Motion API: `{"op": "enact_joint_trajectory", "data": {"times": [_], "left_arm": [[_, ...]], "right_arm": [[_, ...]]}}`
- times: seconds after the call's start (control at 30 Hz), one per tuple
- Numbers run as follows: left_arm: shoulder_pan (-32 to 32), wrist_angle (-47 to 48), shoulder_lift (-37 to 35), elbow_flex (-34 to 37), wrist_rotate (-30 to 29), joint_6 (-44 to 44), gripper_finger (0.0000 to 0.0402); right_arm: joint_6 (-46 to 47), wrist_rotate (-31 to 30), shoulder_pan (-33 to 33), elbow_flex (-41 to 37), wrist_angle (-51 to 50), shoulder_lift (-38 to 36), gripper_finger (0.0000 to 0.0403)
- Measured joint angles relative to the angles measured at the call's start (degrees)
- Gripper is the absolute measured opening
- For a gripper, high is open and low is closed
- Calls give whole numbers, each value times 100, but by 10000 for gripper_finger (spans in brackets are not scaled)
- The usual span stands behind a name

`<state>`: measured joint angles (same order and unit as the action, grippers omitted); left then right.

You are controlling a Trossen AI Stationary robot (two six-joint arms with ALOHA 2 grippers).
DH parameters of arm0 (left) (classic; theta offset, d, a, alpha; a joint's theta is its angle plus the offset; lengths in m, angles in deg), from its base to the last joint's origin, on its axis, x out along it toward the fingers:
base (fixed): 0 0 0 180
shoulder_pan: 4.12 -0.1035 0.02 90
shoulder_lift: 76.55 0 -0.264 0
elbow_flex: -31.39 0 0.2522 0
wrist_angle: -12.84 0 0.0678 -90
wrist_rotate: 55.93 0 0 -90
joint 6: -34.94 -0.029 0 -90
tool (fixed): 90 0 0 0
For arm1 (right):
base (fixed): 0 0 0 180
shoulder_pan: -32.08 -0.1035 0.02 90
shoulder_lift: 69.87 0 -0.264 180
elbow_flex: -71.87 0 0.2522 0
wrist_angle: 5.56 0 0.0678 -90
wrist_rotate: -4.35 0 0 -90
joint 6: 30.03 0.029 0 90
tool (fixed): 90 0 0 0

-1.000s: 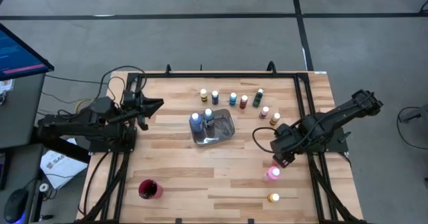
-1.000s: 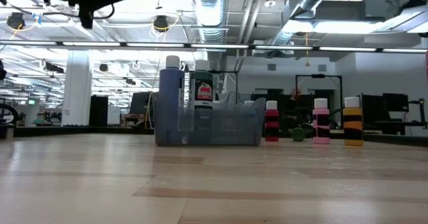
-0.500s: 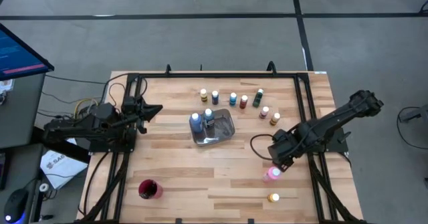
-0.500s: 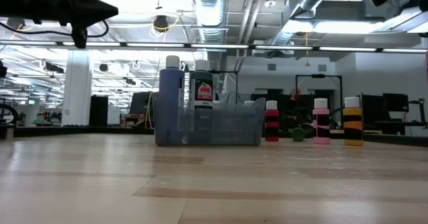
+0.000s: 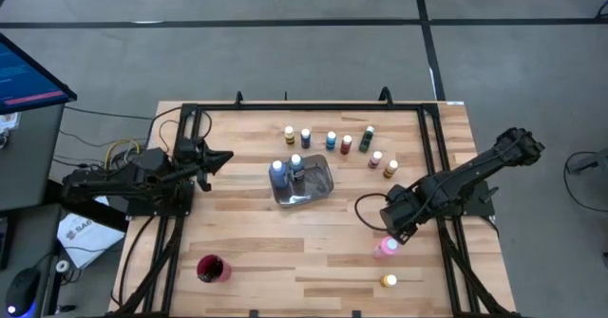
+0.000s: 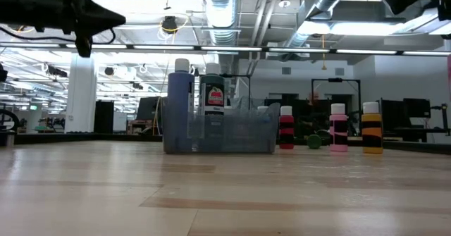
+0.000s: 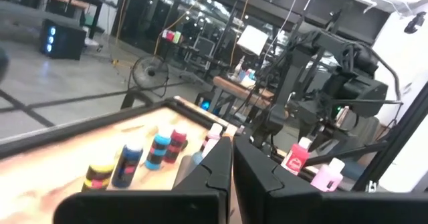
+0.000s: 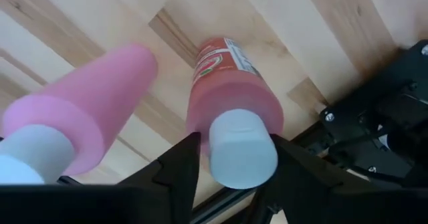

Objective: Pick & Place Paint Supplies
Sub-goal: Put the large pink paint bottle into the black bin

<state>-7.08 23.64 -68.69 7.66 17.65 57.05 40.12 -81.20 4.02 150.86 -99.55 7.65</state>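
Observation:
Two pink paint bottles [image 5: 385, 249] stand close together near the table's right edge, both upright on their bases. My right gripper [image 5: 391, 231] points down over them, open. Its fingers stand on either side of the deeper pink bottle [image 8: 231, 83], just below its pale cap [image 8: 242, 147]. The paler pink bottle [image 8: 80, 110] is beside it, outside the fingers. A yellow bottle [image 5: 389, 281] stands nearer the front edge. My left gripper [image 5: 223, 157] hovers shut and level over the table's left part, holding nothing. My right gripper comes at the deeper pink bottle from above, with one finger [image 8: 177, 167] on each side of its shoulder [image 8: 200, 120]. I cannot tell whether the fingers touch it. The bottle stands upright on the table.
A grey plastic tray [image 5: 318, 187] at the table's middle holds a blue bottle [image 5: 277, 169] and a dark green one [image 5: 296, 163]. Several more bottles [image 5: 331, 140] stand in a row behind it. A red cup [image 5: 212, 269] stands at the front left.
My right gripper has come down over the pink bottles and hides only the deeper pink one from above. My left gripper has sunk almost straight down.

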Motion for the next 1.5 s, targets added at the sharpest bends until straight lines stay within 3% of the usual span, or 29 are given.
{"op": "enact_joint_trajectory", "data": {"times": [0.23,0.63,0.9,1.17,1.5], "left_arm": [[0,-253,0,267,-98,199,3],[0,-273,0,419,-164,232,3],[0,-258,17,419,-209,221,3],[0,-273,15,419,-208,221,3],[0,-273,15,419,-203,236,3]], "right_arm": [[-30,3,2,7,13,-7,111],[-722,-370,356,480,-449,9,111],[-2439,-934,1612,1260,-929,9,111],[-4325,-1114,2994,1962,-382,639,111],[-6186,-1180,3403,3945,-273,2062,114]]}}
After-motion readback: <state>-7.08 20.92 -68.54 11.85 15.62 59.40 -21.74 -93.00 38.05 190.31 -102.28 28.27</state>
